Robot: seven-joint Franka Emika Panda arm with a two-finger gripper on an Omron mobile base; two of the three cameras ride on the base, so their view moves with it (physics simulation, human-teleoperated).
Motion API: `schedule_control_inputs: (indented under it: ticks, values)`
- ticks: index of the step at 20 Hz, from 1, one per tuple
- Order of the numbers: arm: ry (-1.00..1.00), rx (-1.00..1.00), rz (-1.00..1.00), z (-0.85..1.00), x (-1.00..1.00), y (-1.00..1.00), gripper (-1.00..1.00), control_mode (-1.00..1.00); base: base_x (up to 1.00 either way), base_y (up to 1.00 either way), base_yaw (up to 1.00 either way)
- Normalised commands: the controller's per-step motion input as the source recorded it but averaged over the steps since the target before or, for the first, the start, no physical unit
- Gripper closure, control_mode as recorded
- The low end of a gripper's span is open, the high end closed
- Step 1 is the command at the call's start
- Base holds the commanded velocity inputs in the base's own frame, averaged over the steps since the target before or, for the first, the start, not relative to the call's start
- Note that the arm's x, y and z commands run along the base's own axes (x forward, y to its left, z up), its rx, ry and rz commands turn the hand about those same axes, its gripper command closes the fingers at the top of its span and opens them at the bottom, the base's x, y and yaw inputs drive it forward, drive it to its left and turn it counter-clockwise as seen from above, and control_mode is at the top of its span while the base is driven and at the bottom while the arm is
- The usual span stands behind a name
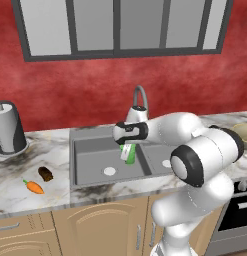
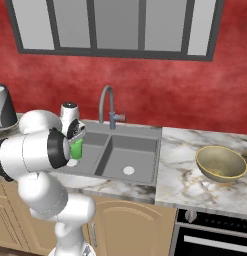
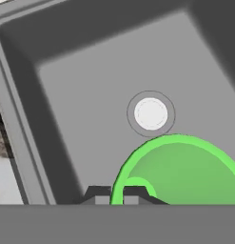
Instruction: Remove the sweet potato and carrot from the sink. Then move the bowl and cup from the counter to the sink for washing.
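End effector (image 1: 128, 151) clenched on the rim of the green cup (image 1: 130, 154), holding it tilted over the left basin of the sink (image 1: 90, 170) — to the right of the white drain (image 3: 151, 114). Carrot (image 1: 33, 187) and sweet potato (image 1: 45, 173) lie on the tabletop (image 1: 25, 170) left of the sink, near each other. Bowl (image 2: 221, 163) sits on the tabletop right of the sink.

Sink (image 1: 90, 167): matt grey metal look, smooth, white drain disc. Faucet (image 1: 140, 96): smooth grey metal. Counter (image 1: 15, 182): polished white-grey marble look, dark veins. Cabinets (image 1: 85, 230): tan wood, smooth panelled doors. Cup (image 3: 185, 176): bright green plastic look, smooth, slightly translucent wall. Bowl (image 2: 221, 163): olive-tan, glossy yellowish rim. Carrot (image 1: 33, 187): smooth matt orange skin. Sweet potato (image 1: 45, 174): dark brown, dull. Wall (image 1: 70, 85): rough mottled red plaster.
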Motion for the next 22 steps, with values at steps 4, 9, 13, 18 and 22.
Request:
schedule_control_inputs:
  ticks: [4, 9, 13, 18, 22]
  values:
    - [0.08, -0.01, -0.10, -0.15, 0.18, -0.01, 1.00, -1.00, 0.00, 0.00, 0.00]
    - [0.01, -0.01, -0.06, -0.12, 0.17, 0.00, 1.00, -1.00, 0.00, 0.00, 0.00]
    - [0.00, 0.00, -0.04, -0.11, 0.18, 0.00, 1.00, -1.00, 0.00, 0.00, 0.00]
    - [0.00, -0.01, -0.04, -0.14, 0.17, 0.00, 1.00, -1.00, 0.00, 0.00, 0.00]
    - [0.00, -0.02, -0.03, -0.13, 0.18, -0.02, 1.00, -1.00, 0.00, 0.00, 0.00]
